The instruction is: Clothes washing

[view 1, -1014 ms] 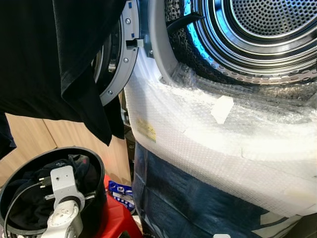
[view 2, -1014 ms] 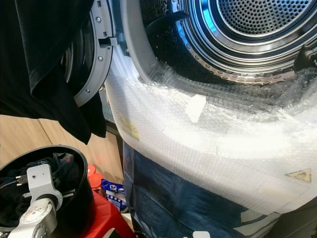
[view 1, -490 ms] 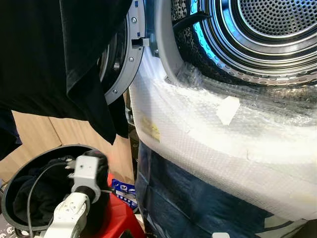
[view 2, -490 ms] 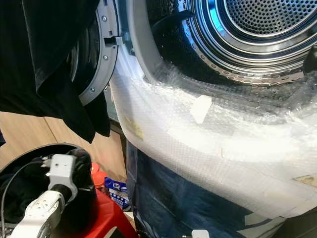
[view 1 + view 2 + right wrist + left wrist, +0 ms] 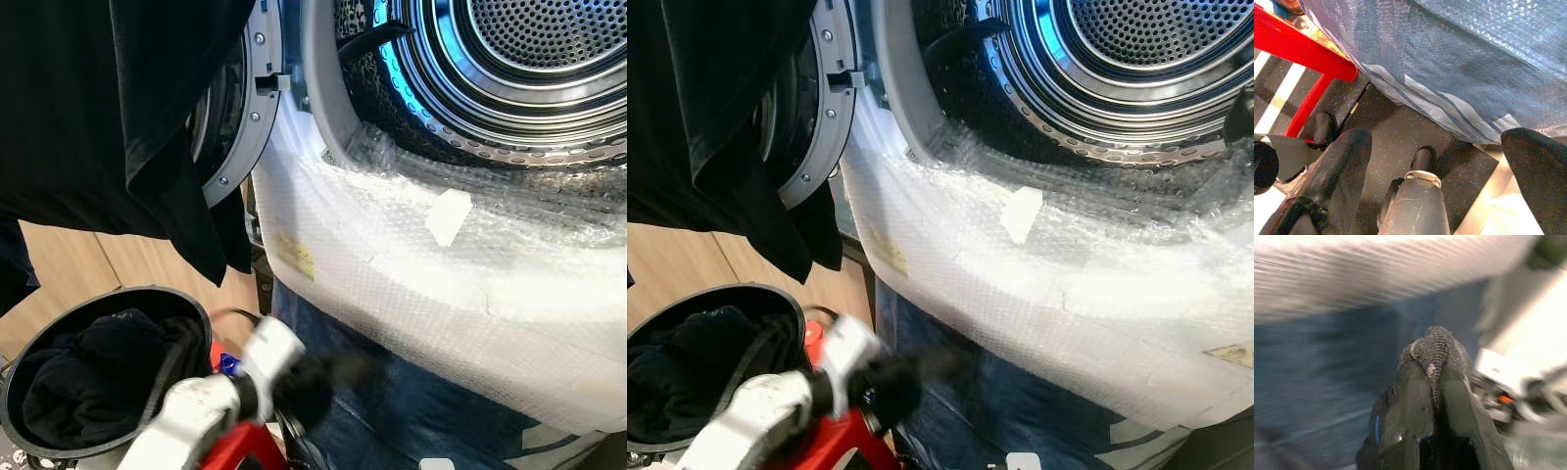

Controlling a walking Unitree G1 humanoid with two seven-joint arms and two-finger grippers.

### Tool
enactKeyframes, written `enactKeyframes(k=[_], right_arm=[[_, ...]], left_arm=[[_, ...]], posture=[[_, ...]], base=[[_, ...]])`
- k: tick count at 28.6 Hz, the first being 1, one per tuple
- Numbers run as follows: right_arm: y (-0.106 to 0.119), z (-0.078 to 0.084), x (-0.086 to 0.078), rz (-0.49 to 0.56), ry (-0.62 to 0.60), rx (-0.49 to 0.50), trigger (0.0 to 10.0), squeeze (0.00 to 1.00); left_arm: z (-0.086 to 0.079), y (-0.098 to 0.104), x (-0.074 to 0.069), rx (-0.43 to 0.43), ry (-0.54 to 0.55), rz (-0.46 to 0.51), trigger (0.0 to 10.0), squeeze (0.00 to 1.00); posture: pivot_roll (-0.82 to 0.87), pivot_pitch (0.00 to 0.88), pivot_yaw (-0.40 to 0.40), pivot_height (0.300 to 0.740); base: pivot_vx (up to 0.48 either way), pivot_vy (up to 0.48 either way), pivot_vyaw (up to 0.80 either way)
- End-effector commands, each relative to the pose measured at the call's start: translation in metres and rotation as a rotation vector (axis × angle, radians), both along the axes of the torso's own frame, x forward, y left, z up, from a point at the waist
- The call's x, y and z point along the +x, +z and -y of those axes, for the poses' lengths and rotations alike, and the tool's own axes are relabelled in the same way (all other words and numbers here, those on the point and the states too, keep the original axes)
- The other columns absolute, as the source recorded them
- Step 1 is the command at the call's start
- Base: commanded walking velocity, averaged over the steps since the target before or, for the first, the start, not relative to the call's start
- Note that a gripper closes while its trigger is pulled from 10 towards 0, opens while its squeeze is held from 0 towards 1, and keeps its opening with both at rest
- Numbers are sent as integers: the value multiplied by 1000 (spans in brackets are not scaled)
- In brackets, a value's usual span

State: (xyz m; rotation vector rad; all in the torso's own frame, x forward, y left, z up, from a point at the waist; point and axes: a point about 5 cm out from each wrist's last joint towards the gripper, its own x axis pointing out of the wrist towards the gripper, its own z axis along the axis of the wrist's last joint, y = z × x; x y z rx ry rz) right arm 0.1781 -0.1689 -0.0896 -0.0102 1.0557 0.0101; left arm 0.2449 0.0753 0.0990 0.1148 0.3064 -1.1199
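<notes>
Left gripper (image 5: 1432, 382): pinched tight on a small dark knitted piece of cloth (image 5: 1436, 348), a fold of it bulging up between the two black fingers; in the head views the arm is motion-blurred, low beside the machine.
Why held so: my reading is that a firm pinch on one fold is enough to carry a light, limp item across to the drum.
Black round laundry basket (image 5: 29, 357): just beside the left arm, standing next to a red plastic stool (image 5: 1300, 51), with more dark clothes (image 5: 93, 367) heaped inside; placed there, presumably, to keep the load within reach.
Front-loading washing machine (image 5: 411, 255): its front is wrapped in white bubble wrap over blue sheeting, the round door (image 5: 240, 117) is swung open to the robot's left, and the perforated steel drum (image 5: 529, 59) looks empty from here.
Black garment (image 5: 108, 108): draped from above, in front of the open door.
Right gripper (image 5: 1444, 161): fingers spread wide, holding nothing, hanging idle over the dark speckled floor (image 5: 1400, 132).
Step in hand: probably moving one item from basket to drum.
</notes>
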Motion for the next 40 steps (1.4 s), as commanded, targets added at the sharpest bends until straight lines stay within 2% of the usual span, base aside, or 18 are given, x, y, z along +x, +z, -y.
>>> enactKeyframes(k=[1, 7, 9, 10, 11, 13, 16, 17, 18, 19, 21, 23, 24, 26, 31, 34, 37, 40], right_arm=[[3, 1, 5, 25, 37, -8, 10000, 0], [8, 1, 14, 75, 162, 23, 10000, 0], [13, 7, 19, 106, 302, 34, 10000, 0], [15, 11, 19, 110, 360, 47, 10000, 24], [17, 15, 19, 110, 415, 60, 10000, 110], [19, 19, 19, 112, 473, 57, 10000, 153], [21, 26, 18, 115, 552, 46, 10000, 149], [24, 33, 18, 109, 604, 57, 10000, 788], [25, 34, 18, 107, 621, 63, 10000, 788], [26, 35, 17, 99, 649, 94, 10000, 1000], [32, 34, 18, 114, 731, 179, 10000, 1000], [35, 34, 20, 119, 742, 225, 10000, 1000], [39, 32, 18, 120, 807, 279, 10000, 1000], [44, 32, 13, 99, 941, 366, 10000, 1000], [53, 30, 24, 149, 932, 389, 10000, 1000], [58, 20, 32, 188, 952, 389, 10000, 1000], [58, 9, 43, 224, 831, 421, 10000, 1000], [59, -1, 47, 250, 812, 454, 10000, 1000]], left_arm=[[4, -5, 0, 24, -44, -25, 0, 0], [-3, -17, 0, 91, -36, -19, 0, 0], [-16, -21, -5, 119, -68, -65, 0, 0], [-22, -25, -9, 168, -90, -76, 0, 0], [-29, -31, -11, 239, -121, -75, 0, 0], [-34, -36, -14, 289, -148, -77, 0, 0], [-40, -39, -18, 313, -178, -94, 0, 0], [-44, -43, -20, 341, -195, -88, 0, 0], [-45, -44, -21, 355, -199, -85, 0, 0], [-47, -47, -22, 379, -208, -88, 0, 0], [-50, -52, -25, 428, -245, -92, 0, 0], [-50, -54, -24, 453, -250, -70, 0, 0], [-49, -54, -20, 481, -248, -31, 0, 0], [-41, -51, -19, 444, -269, -11, 0, 0], [-34, -54, -17, 479, -312, 20, 0, 0], [-23, -52, -13, 444, -322, 39, 0, 0], [-19, -53, -12, 457, -343, 57, 0, 0], [-13, -53, -9, 461, -348, 82, 0, 0]], posture=[[6, 0, 27, 740], [-1, 0, 27, 740], [-10, 0, 24, 740], [-10, 0, 24, 740], [-16, 0, 25, 740], [-16, 0, 23, 740], [-16, 0, 23, 740], [-20, 0, 26, 740], [-20, 0, 26, 740], [-28, 0, 29, 740], [-29, 0, 28, 740], [-29, 0, 28, 740], [-29, 0, 28, 740], [-29, 0, 31, 740], [-42, 0, 26, 740], [-47, 0, 21, 740], [-50, 0, 22, 740], [-41, 0, 19, 740]], base=[[0, 0, 0], [0, 0, 0], [0, 0, 0], [0, 0, 0], [0, 0, 0], [0, 0, 0], [0, 0, 0], [0, 0, 0], [0, 0, 0], [0, 0, 0], [0, 0, 0], [0, 0, 0], [0, 0, 0], [0, 0, 0], [0, 0, 0], [0, 0, 0], [0, 0, 0], [0, 0, 0]])
